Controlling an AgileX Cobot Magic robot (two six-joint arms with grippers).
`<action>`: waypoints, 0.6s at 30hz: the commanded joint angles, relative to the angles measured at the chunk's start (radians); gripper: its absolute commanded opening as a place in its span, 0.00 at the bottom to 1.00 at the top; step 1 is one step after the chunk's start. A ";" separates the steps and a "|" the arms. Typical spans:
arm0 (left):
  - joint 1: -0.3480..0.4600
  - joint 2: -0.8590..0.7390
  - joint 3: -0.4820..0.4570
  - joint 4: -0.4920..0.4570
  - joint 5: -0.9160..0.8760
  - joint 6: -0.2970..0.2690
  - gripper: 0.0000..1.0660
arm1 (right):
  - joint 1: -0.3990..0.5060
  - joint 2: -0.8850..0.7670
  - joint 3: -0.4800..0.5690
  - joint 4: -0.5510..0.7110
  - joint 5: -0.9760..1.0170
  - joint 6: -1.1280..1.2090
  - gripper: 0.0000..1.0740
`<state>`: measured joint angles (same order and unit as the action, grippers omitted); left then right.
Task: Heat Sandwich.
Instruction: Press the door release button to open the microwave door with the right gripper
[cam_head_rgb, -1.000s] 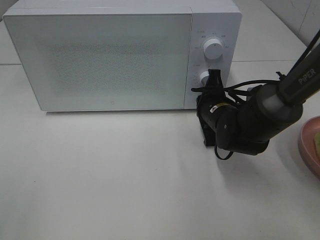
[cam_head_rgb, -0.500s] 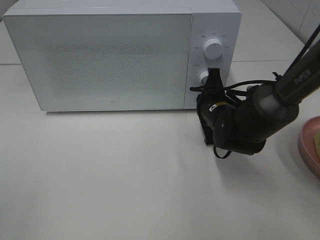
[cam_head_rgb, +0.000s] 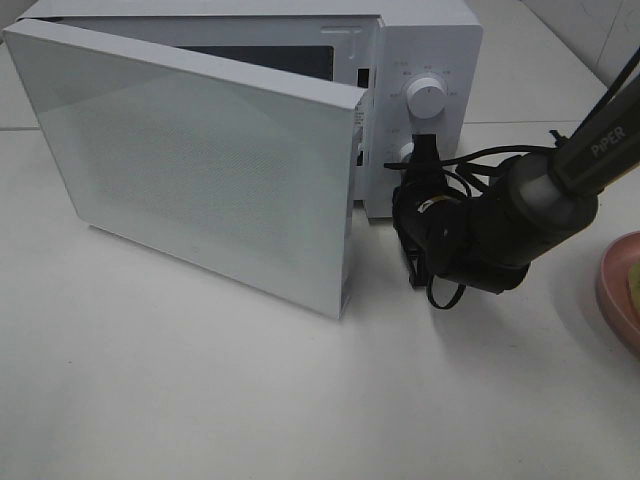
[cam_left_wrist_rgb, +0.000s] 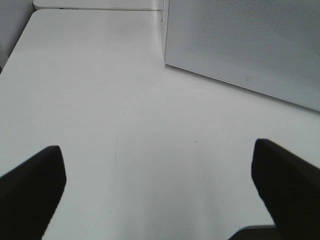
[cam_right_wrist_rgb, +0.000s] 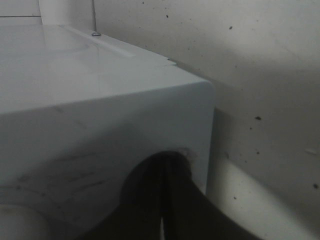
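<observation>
The white microwave (cam_head_rgb: 440, 45) stands at the back of the table, its door (cam_head_rgb: 200, 150) swung partly out toward the front. My right gripper (cam_head_rgb: 424, 152) is shut, its tips pressed against the control panel below the upper knob (cam_head_rgb: 428, 98). In the right wrist view the shut fingertips (cam_right_wrist_rgb: 162, 167) touch the microwave's white face. A pink plate (cam_head_rgb: 618, 290) sits at the right edge, and only a yellowish sliver of the sandwich (cam_head_rgb: 635, 288) shows there. My left gripper (cam_left_wrist_rgb: 156, 147) is open over bare table, nothing between its fingers, near the door (cam_left_wrist_rgb: 250, 45).
The open door juts out over the table in front of the microwave. Black cables loop around the right arm's wrist (cam_head_rgb: 480, 240). A white table (cam_head_rgb: 200, 400) lies in front, and a tiled wall stands at the back right.
The microwave door was closed in both earlier frames and has now popped open toward the front. My right gripper stays at the control panel, barely shifted.
</observation>
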<state>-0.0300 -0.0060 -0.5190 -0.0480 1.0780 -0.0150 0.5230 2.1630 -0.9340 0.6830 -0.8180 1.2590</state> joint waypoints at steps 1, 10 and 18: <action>-0.005 -0.022 0.003 -0.002 -0.007 -0.004 0.90 | -0.047 -0.012 -0.072 -0.038 -0.214 -0.023 0.00; -0.005 -0.022 0.003 -0.002 -0.007 -0.004 0.90 | -0.044 -0.012 -0.054 -0.076 -0.195 -0.018 0.01; -0.005 -0.022 0.003 -0.002 -0.007 -0.004 0.90 | -0.044 -0.042 -0.022 -0.087 -0.098 -0.010 0.01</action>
<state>-0.0300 -0.0060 -0.5190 -0.0480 1.0780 -0.0150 0.5080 2.1490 -0.9250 0.6390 -0.7780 1.2600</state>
